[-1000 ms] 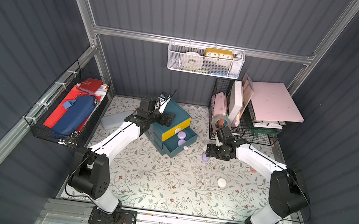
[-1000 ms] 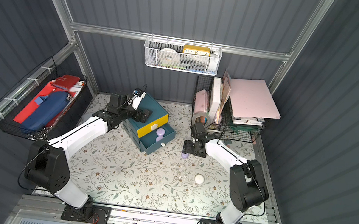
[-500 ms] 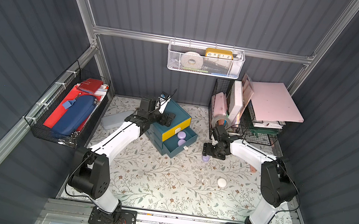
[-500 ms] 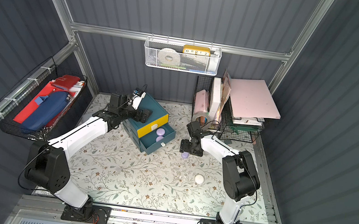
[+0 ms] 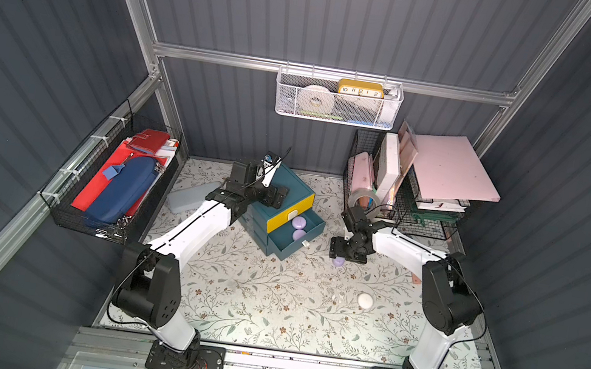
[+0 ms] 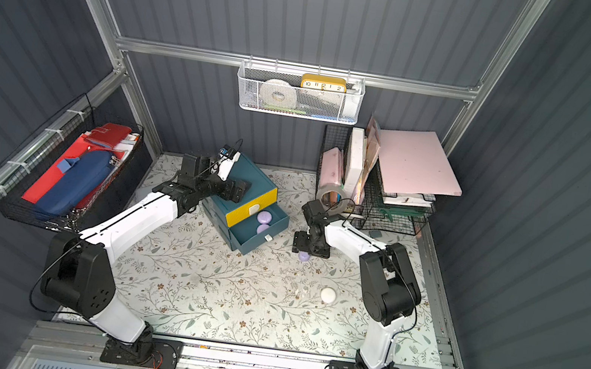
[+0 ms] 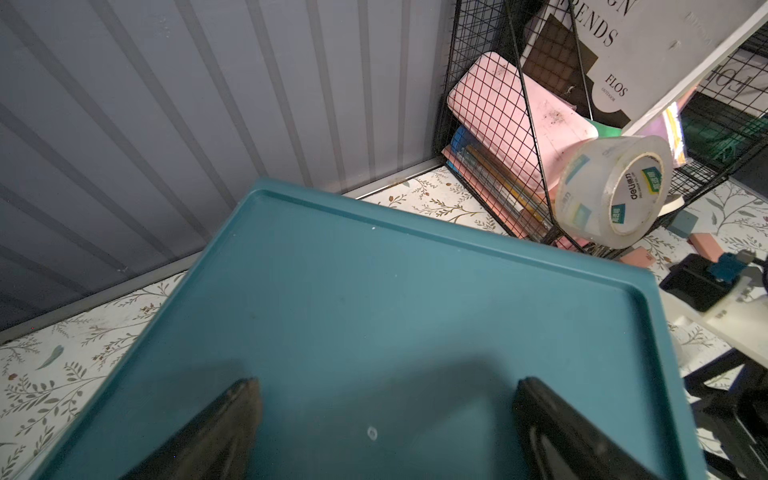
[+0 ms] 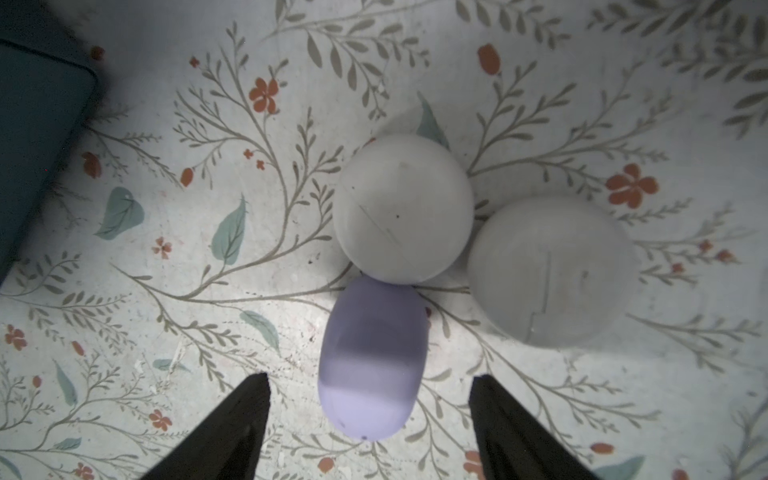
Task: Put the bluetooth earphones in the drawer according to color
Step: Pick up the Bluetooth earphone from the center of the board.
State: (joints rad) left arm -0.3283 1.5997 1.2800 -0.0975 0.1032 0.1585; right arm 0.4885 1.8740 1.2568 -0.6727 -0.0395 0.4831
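The right gripper (image 8: 369,380) is seen low over the table (image 5: 261,299), jaws spread apart, nothing clamped. A lilac case (image 8: 372,357) lies on the table between the fingers (image 8: 249,415), with gaps visible on both sides. Its end away from the gripper is touched by a white case (image 8: 401,208), and a second white case (image 8: 548,270) sits just beside that one. In both top views only a sliver of the lilac case is seen under the gripper, near the cabinet (image 5: 293,187). A third white case (image 5: 365,301) lies alone on the table, well apart from the cabinet. The middle drawer (image 5: 286,249) is pulled out and two lilac cases (image 5: 298,222) are held in it, one just behind the other. The yellow drawer (image 5: 278,220) above it looks shut. The left gripper (image 7: 386,415) is placed over the cabinet top, jaws apart, nothing held. Contact with the top cannot be told.
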